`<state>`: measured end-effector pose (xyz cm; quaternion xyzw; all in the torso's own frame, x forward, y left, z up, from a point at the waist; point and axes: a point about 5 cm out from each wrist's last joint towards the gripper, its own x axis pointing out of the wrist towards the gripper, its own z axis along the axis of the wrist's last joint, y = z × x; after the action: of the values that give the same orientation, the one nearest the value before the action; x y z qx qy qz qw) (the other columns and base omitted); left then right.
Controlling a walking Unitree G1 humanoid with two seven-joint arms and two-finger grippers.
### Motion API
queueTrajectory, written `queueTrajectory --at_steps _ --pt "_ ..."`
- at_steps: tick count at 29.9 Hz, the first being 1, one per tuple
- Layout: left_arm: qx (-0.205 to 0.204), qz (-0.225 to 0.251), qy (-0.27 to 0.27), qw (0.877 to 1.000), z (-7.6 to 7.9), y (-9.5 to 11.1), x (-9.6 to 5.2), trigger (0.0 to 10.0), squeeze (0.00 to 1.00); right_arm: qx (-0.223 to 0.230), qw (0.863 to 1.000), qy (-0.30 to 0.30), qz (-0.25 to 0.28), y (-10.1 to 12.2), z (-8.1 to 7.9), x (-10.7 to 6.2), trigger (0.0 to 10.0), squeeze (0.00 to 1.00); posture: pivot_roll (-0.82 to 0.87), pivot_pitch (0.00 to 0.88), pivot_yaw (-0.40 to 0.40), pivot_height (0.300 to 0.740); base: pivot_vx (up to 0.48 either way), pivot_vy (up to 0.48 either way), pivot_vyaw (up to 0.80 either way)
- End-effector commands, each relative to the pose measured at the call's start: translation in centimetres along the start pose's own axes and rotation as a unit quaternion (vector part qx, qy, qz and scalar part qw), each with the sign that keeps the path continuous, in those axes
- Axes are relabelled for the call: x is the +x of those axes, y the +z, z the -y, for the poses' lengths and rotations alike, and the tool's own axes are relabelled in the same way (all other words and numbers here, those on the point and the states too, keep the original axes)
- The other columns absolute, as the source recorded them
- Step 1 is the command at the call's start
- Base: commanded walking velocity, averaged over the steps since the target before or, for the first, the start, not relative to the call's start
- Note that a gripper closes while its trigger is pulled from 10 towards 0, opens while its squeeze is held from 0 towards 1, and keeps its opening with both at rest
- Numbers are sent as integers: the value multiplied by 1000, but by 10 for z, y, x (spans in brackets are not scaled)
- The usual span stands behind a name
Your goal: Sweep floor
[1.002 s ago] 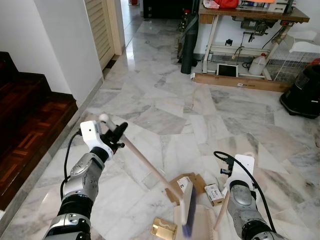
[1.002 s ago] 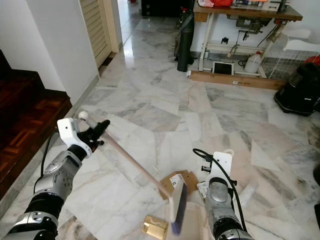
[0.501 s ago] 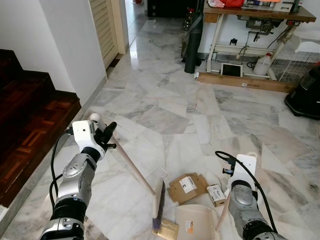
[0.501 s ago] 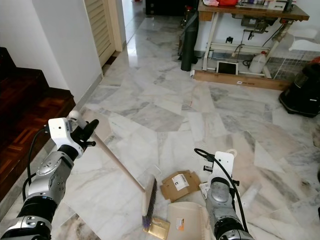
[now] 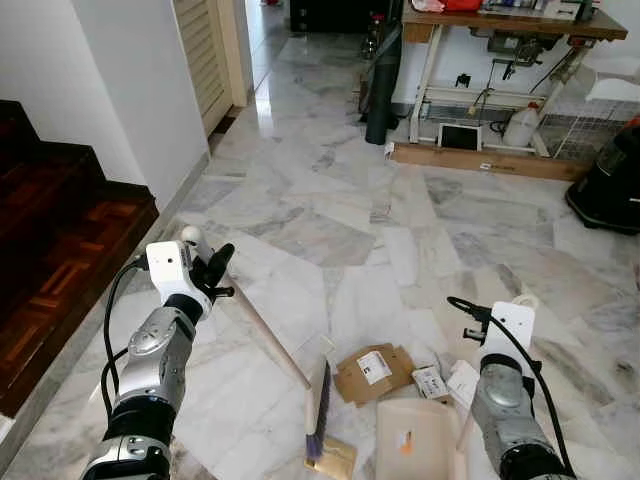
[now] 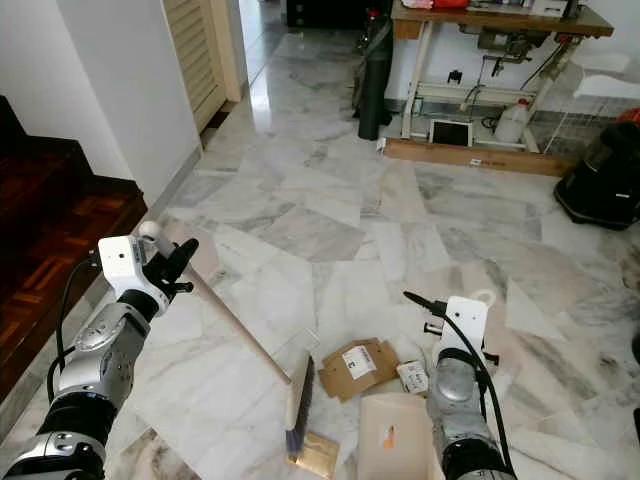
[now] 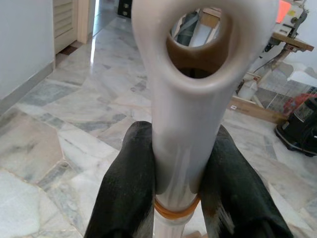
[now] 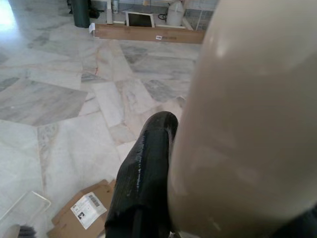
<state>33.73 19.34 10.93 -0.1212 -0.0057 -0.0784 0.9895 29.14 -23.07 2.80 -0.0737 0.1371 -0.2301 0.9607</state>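
Note:
My left gripper [image 5: 216, 271] is shut on the top of a broom's handle [image 5: 262, 328], seen close up as the handle's pale end [image 7: 188, 124] between black fingers [image 7: 130, 168]. The brush head [image 5: 318, 410] rests on the marble floor beside a flattened cardboard piece [image 5: 372, 370] and over a golden packet [image 5: 336, 461]. My right gripper [image 8: 185, 148] is shut on the beige dustpan handle [image 8: 247, 124]. The dustpan [image 5: 415, 450] lies flat at the bottom, right of the brush. A small box [image 5: 432, 381] sits by the cardboard.
Dark wooden stairs [image 5: 50, 230] rise at the left in front of a white wall corner [image 5: 130, 90]. A workbench [image 5: 500, 25], a long cardboard box, a jug [image 5: 520, 125] and a black vacuum [image 5: 608, 180] stand at the back right. A clear plastic scrap [image 5: 315, 347] lies near the brush.
The broom head has swung left, off the dustpan, to the floor left of the cardboard. The dustpan and my right arm have shifted a little to the right.

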Motion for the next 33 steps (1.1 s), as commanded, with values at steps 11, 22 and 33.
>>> queueTrajectory --at_steps 11,22,33 --pt "17 5 3 1000 -7 5 0 10000 0 -20 998 20 -62 -19 -8 -5 10000 0 -35 0 -9 740 0 0 0" --pt "33 -4 10 999 -14 1 -5 10000 0 -13 994 34 -102 -31 -10 -9 10000 0 -30 0 -14 740 0 0 0" --pt "76 -26 17 997 -20 -8 -12 10000 0 -19 983 98 -151 -47 -23 -19 10000 0 -30 0 -16 740 0 0 0"
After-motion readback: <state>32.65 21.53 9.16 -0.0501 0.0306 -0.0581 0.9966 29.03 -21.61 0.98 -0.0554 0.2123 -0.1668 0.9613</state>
